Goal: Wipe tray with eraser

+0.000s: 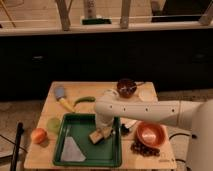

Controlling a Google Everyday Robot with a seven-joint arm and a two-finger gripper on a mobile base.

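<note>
Reaching in from the right edge of the tabletop (95, 90). Clamping the eraser (97, 136) between the fingers of the gripper (102, 131). Pressing it, tilted, against the tray (82, 127) floor, toward the tray's right rim. Working inside the tray, placed along the front edge, nearer the front-left corner. Sharing the tray with a pale sheet (72, 149).
</note>
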